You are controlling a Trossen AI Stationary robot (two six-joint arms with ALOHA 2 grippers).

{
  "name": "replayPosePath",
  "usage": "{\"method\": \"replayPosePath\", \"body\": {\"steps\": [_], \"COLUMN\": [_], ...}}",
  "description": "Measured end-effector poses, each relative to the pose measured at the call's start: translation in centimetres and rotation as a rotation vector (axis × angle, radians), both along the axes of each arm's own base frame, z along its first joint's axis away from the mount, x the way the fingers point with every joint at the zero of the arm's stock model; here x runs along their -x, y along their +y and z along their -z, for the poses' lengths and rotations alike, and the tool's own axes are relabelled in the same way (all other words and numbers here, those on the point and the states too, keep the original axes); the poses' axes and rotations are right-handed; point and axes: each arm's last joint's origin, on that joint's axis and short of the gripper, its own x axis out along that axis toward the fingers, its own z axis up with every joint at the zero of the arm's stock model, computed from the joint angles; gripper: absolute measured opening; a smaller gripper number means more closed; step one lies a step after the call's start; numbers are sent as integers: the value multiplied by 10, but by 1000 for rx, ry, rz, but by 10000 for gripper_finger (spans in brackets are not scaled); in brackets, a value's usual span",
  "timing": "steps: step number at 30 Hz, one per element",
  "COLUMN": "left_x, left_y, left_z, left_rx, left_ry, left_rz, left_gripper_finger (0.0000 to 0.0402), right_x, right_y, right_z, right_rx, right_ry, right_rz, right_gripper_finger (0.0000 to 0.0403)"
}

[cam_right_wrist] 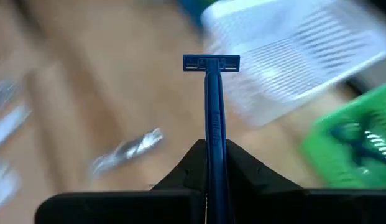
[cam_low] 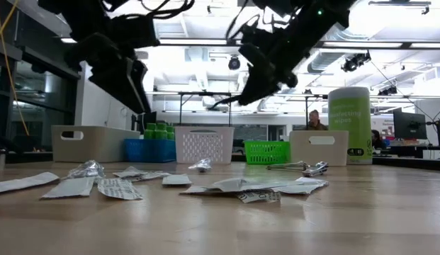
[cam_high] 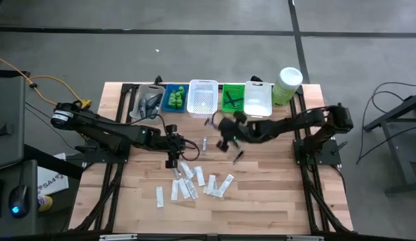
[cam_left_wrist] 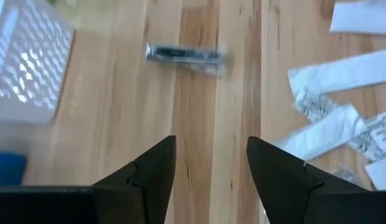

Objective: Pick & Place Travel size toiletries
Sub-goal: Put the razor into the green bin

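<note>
bare wood lies open between the row of baskets (cam_high: 201, 98) at the far edge and the scattered white sachets (cam_high: 194, 184) nearer the front, crossed only by both raised arms, some silvery packets (cam_high: 203, 144) and a razor (cam_high: 238, 157).

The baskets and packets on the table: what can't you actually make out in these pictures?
- White sachets: print too small in high view, blurred in left wrist view.
- Grey basket: contents too small from above, hidden by its wall in low view.
- Razor: lower handle hidden by right end effector.
- Green basket: blurred, cut off by the picture's edge.
</note>
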Motion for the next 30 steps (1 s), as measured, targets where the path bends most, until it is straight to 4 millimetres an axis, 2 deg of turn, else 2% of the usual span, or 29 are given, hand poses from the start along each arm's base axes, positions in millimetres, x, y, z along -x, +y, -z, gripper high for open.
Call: {"method": "replayPosePath", "body": {"steps": [6, 11, 19, 22, 25, 30], "left_x": [12, 14, 16, 16, 15, 15], "left_y": [2, 1, -8, -11, -13, -13], "left_z": [11, 10, 6, 5, 5, 5], "left_rx": [37, 69, 93, 96, 107, 119], "left_ry": [-45, -82, -112, -120, -131, -132], "left_rz": [-40, -51, -27, -19, -15, -25], "left_gripper_finger": [195, 195, 195, 195, 195, 195], "right_x": [26, 44, 52, 53, 50, 45], "right_y": [-40, -85, -147, -161, -168, -166], "right_z": [-32, -26, 6, 20, 26, 23], "right_rx": [64, 29, -134, -161, -202, -190], "right_ry": [-40, 27, 72, 88, 57, 18], "right_rz": [240, 430, 513, 537, 513, 503], "right_gripper_finger": [22, 22, 24, 31, 41, 73]}}
